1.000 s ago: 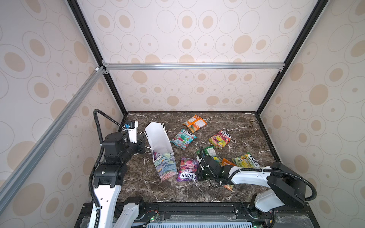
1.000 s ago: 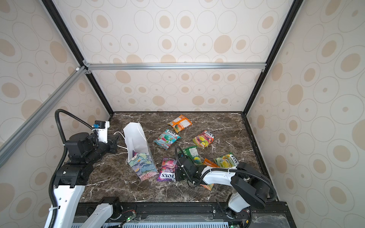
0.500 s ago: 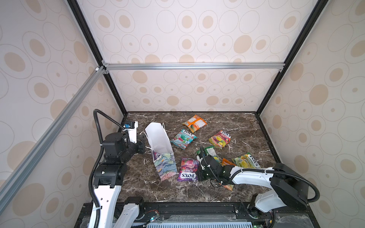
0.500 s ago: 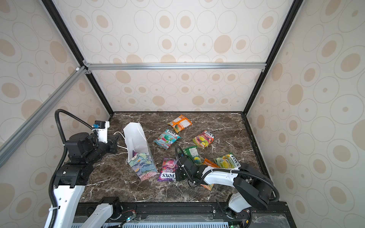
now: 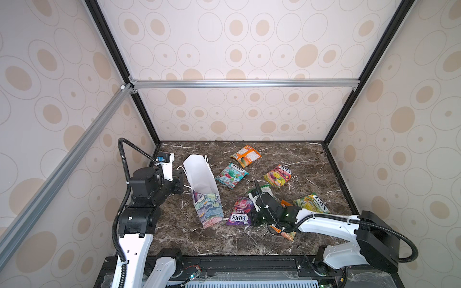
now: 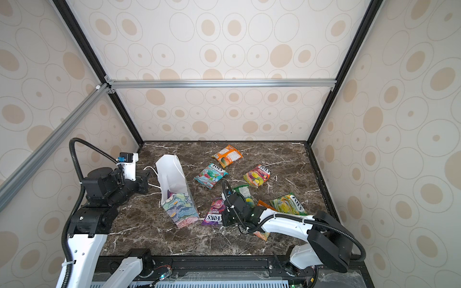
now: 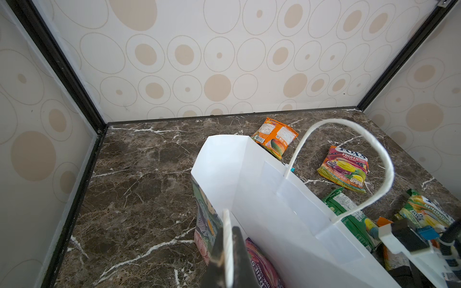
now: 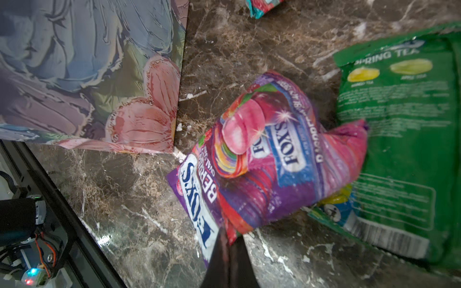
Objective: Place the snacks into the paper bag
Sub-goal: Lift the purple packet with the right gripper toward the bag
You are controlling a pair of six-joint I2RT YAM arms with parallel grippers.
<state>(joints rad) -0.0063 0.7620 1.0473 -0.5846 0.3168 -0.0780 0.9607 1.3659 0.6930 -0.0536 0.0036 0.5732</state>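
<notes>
The paper bag (image 5: 199, 174) (image 6: 172, 174) stands tilted at the left, its white inside open toward the top views. Its floral outside (image 8: 87, 74) shows in the right wrist view. My left gripper (image 5: 184, 184) (image 7: 228, 224) is shut on the bag's near cord handle. A purple packet (image 7: 262, 264) lies inside the bag. My right gripper (image 5: 250, 219) (image 8: 228, 237) is shut on the right edge of a purple FOX'S packet (image 5: 240, 210) (image 6: 214, 212) (image 8: 269, 159), just right of the bag. A green packet (image 5: 262, 190) (image 8: 399, 124) lies beside it.
Loose on the marble lie an orange packet (image 5: 245, 155), a teal one (image 5: 230, 174), a red-yellow one (image 5: 278, 174) and a yellow-green one (image 5: 310, 203). Another orange packet (image 5: 287, 233) is partly under the right arm. Walls close in the back and both sides.
The right arm has shifted a little at the purple packet. The left arm and the bag have not moved.
</notes>
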